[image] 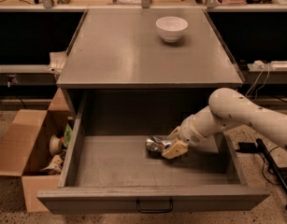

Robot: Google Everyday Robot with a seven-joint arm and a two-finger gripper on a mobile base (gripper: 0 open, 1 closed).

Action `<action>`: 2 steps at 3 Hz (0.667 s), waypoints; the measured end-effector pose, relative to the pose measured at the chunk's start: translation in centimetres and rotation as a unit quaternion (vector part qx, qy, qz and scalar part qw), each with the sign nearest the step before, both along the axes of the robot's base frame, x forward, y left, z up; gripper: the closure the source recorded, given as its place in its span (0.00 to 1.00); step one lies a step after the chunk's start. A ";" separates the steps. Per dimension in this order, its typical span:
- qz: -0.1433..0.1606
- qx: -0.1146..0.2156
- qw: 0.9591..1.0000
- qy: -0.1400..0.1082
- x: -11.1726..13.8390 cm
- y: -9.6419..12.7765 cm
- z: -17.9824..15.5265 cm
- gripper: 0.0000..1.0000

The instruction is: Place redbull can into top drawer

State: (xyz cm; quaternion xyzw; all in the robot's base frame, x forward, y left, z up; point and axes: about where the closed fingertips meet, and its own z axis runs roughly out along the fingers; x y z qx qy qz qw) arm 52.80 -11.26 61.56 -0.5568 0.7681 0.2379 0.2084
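The drawer (pixel 152 197) stands pulled fully out from under the grey surface (pixel 124 50), its flat front panel nearest the camera with a small dark handle (pixel 154 206) at the centre. The white arm (pixel 241 113) reaches in over the drawer's right wall, sloping down and to the left, and ends in the tool (pixel 170 147), which sits inside the drawer, right of centre and closer to the back wall than to the front panel. The tool's tan fingers (pixel 176 149) are opening to let go of the right end of the can (pixel 154 144), which lies roughly on its side, silver and crumpled, pointing left away from the arm. The can is low in the drawer, with a dark shadow right under it; whether it touches the drawer floor or hangs just above it cannot be told. The other parts of the drawer floor show bare grey metal. On the surface above, a white bowl (pixel 171 28) sits upright toward the back right, well apart from the tool and the can. On the ground to the left of the drawer is an open cardboard box (pixel 21 143), just beside the drawer's left wall, holding a few pale items and something green
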 end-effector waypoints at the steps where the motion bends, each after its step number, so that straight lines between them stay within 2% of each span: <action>1: -0.006 0.014 1.000 0.003 0.4 0.1 -0.3 0.62; 2: -0.012 0.028 1.000 0.004 0.6 0.2 -0.4 0.31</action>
